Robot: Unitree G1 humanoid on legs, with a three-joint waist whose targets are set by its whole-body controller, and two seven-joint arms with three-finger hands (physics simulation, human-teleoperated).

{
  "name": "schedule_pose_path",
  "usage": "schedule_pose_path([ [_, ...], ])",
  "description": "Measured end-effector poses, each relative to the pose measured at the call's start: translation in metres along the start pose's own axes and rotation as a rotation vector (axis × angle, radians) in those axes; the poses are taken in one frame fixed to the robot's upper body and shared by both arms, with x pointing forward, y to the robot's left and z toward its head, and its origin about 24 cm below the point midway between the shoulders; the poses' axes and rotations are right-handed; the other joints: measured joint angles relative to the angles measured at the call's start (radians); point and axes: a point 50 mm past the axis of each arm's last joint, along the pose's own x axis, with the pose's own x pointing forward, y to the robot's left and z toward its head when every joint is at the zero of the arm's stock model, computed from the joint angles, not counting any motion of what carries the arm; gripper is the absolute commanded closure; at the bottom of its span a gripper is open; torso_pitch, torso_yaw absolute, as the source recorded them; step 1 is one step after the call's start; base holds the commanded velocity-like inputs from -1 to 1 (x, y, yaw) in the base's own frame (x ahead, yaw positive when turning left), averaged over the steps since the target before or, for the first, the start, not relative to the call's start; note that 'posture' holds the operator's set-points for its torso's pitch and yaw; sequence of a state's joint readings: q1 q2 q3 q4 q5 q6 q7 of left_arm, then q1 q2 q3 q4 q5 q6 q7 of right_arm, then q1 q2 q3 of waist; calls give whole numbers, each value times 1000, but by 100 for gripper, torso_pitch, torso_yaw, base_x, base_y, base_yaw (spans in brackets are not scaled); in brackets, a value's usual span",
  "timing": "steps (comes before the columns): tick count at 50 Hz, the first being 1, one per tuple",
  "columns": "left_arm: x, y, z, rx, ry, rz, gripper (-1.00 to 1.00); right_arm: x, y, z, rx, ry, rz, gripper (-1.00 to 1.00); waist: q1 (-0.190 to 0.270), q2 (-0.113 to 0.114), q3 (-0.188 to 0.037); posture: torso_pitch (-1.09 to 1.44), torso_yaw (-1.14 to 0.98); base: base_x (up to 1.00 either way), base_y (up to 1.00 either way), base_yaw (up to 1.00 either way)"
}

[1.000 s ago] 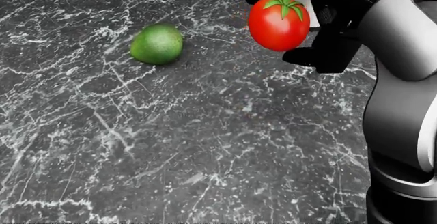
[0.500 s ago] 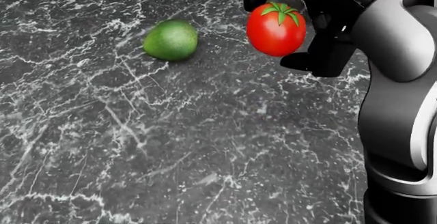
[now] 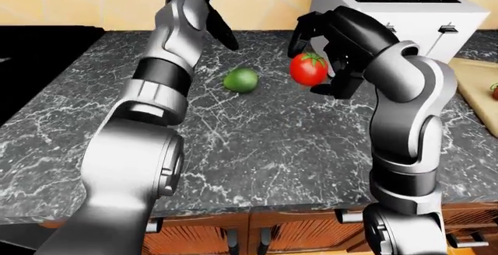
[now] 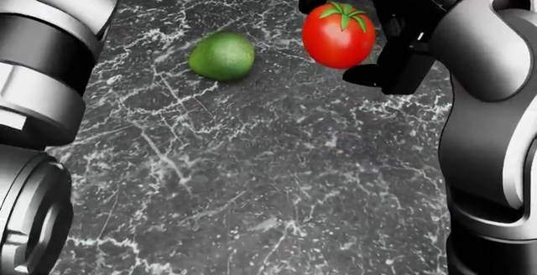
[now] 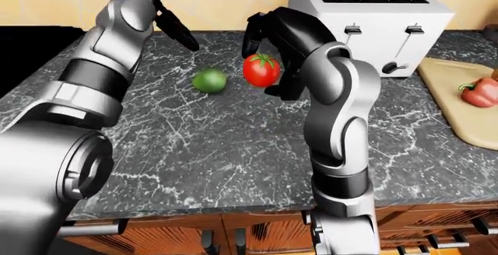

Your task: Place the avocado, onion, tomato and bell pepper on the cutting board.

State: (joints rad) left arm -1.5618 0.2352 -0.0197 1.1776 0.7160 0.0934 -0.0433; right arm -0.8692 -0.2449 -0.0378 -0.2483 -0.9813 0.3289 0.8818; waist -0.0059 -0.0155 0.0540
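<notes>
Fingers (image 4: 362, 74) of the right hand (image 3: 331, 39) are clamped on the tomato (image 4: 338, 35), held clear above the dark marbled desk (image 3: 257, 144). Left hand (image 5: 177, 30): reaches out beyond the avocado, dark fingers just visible; whether they are apart or together cannot be told. It holds nothing that shows.

Progress, judged from layout:
- Tomato: in hand, not yet delivered. Well apart from the board.
- Avocado (image 4: 221, 55): lies on the desk, just left of the tomato in the head view. Untouched.
- Bell pepper (image 5: 480, 92): red, appears to rest on the cutting board (image 5: 459, 112) at the right edge of the right-eye view. Likely done.
- Onion: not identified in any view.
So roughly one item placed, one in transit, two left.

Tomato appearance: glossy, uniform red, round, green star-shaped calyx on top, upright in the grip. Skin looks smooth, so slip under a loose grip is a plausible risk. Avocado: dull green, oval, on its side.

White toaster (image 5: 366, 10) stands between hand and board.
</notes>
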Motion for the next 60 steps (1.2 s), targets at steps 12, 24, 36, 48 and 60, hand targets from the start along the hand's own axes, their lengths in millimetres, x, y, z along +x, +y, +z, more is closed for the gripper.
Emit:
schedule_pose_path([
  [12,-2,-24,-5,99,18,-127,-100,0,-1,0,-1,-2,-8,100,-1,3,-4,0,0,0,0,0],
  [24,-5,-37,-6,152,43,-316,-100,0,3,-1,3,3,3,100,3,0,-5,0,0,0,0,0],
  [36,-11,-68,-22,202,109,-431,-100,0,4,-4,6,9,6,100,4,-3,-8,0,0,0,0,0],
  [48,-17,-91,-25,248,101,-456,-100,-1,4,-6,8,15,4,100,3,-6,-15,0,0,0,0,0],
  [60,-22,-108,-27,296,88,-472,58,-2,9,-9,15,24,12,100,3,-5,-22,0,0,0,0,0],
])
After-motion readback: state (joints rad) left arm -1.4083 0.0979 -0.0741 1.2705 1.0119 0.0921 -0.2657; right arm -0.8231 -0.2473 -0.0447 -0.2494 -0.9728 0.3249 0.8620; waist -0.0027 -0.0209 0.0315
